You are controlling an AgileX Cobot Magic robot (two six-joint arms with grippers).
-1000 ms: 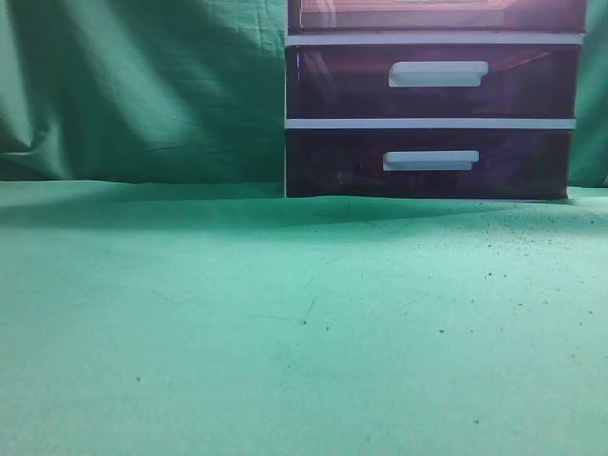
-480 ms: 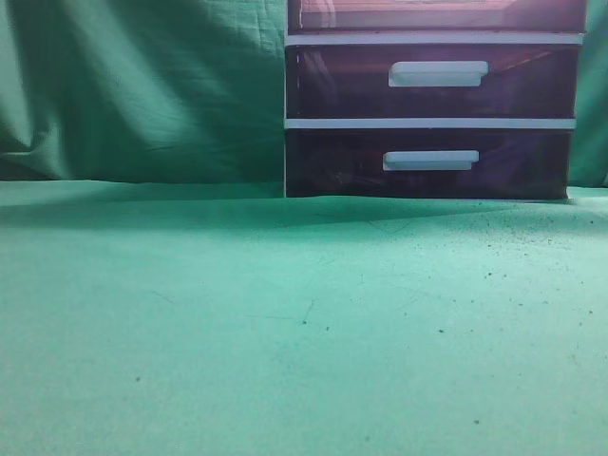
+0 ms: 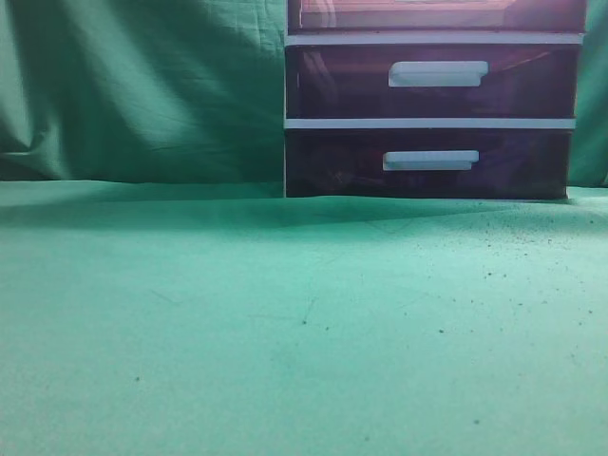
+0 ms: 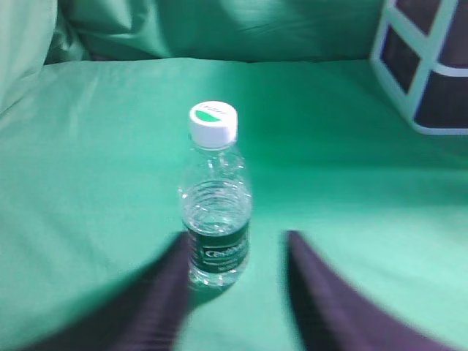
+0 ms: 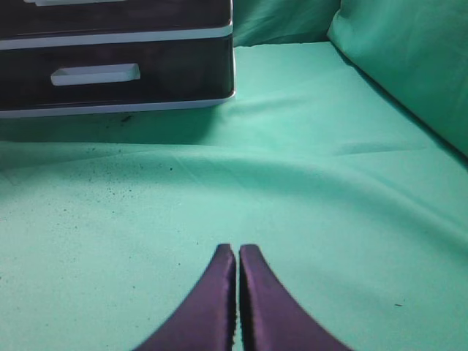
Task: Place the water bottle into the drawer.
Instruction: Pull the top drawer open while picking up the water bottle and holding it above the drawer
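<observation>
Close to my left gripper (image 4: 234, 252), the bottle (image 4: 215, 201) stands up on the green cloth (image 4: 95, 183). My fingers are wide open and hold nothing. The left finger (image 4: 172, 281) is right beside the bottle's bottom; I cannot tell if it touches. The bottle is small, clear plastic with a white cap (image 4: 213, 121), so I think it is light, smooth and a bit squashy. I would hold it around the middle, near the dark label, and squeeze softly so it does not tip or slip.

My right gripper (image 5: 238, 256) has its fingers pressed together, holding nothing, low over open cloth.

Farther back stands the drawer unit (image 3: 432, 123). Only the bottom strip of the top drawer (image 3: 437, 14) shows. I cannot tell if it is open. Lots of bare cloth lies in front for moving.
</observation>
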